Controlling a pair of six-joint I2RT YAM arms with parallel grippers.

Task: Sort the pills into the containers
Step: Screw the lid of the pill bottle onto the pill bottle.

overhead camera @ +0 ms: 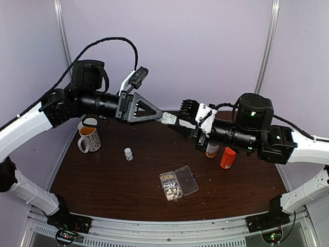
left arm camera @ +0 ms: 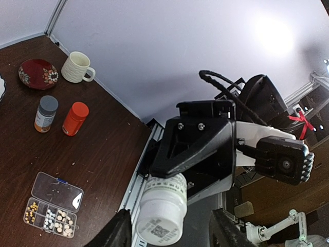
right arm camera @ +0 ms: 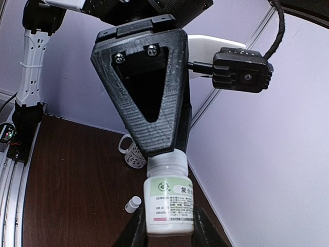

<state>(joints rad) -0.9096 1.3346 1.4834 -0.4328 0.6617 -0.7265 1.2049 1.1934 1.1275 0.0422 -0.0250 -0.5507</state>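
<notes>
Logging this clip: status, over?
Right gripper clamps white bottle aloft; left gripper at its top, grip unclear. Organiser open, pills in cells. Nothing blocking.

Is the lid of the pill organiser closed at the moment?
No, the organiser lies with its clear lid swung open flat on the table beside the pill-filled cells.

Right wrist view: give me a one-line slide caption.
Both hands are at one white pill bottle in mid-air: the left hand closing on its cap, the right hand gripping its labelled body, above the table.

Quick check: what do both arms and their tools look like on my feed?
Both arms have white lower links and black upper joints. The left tool is a black triangular frame with two screws; the right tool is black too. Black braided cables loop off each arm.
</notes>
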